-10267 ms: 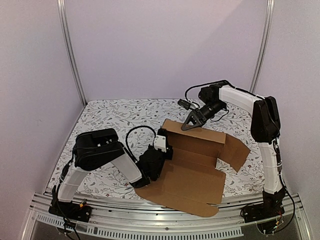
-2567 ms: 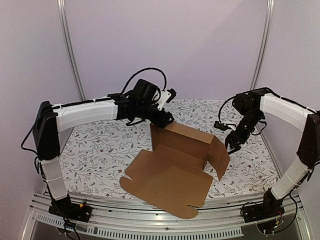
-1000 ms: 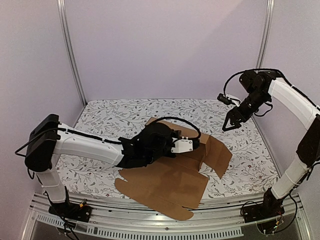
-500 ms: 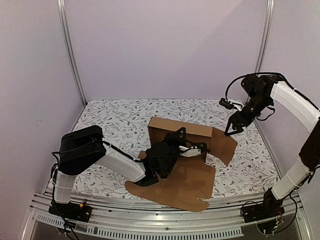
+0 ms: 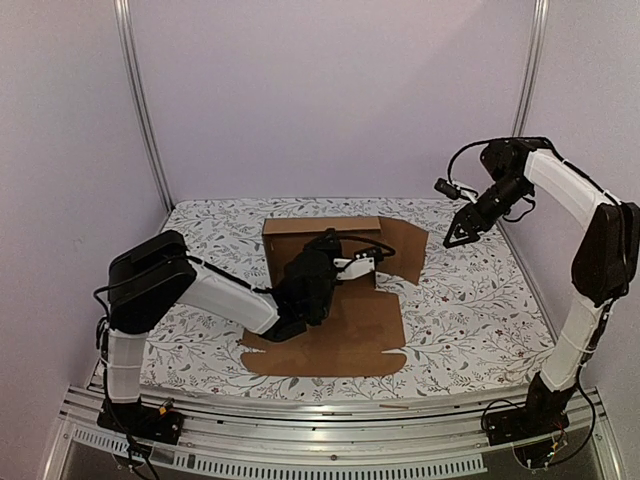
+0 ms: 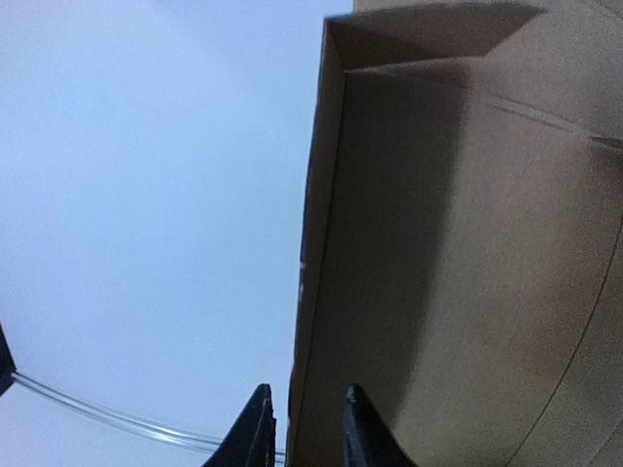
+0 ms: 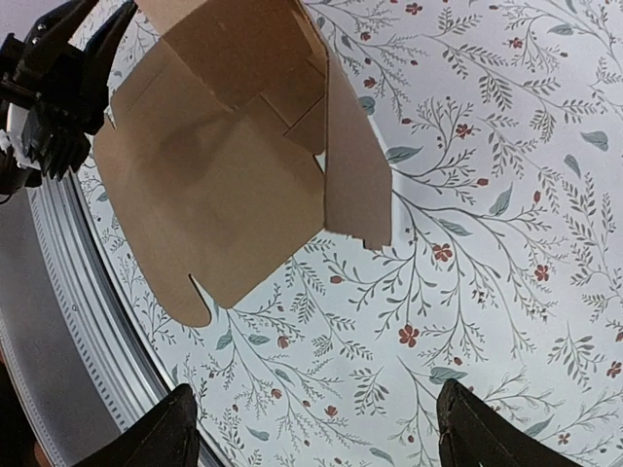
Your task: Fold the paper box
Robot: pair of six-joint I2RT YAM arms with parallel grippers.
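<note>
- Left gripper: the two fingers stand a small way apart and straddle the free edge of an upright wall of the paper box.
- Outer finger: it sits on the outside of that wall, and a thin strip of pale background shows between it and the cardboard edge.
- Inner finger: it sits over the inner face of the wall. Whether it touches the card cannot be told. No clamping on the wall is visible.
- Ahead of the left fingertips the wall runs on to a folded corner, where it meets a second upright wall.
- Paper box, overall: it rests on the flowered tablecloth, partly formed. Its walls stand beside and ahead of the left gripper. A large flat panel with notched tabs lies below the gripper, on the side toward the arm bases.
- Side flap: it angles outward from the box on the side facing the right gripper and is not folded in.
- Right gripper: the fingers are spread wide with nothing between them. It hangs above the cloth, well apart from the box, and the side flap is the part of the box nearest to it.
- In the right wrist view the box lies ahead of the fingers, toward the left finger's side. The left arm is at the box's far corner, and the table's metal rail runs beside the flat panel.
</note>
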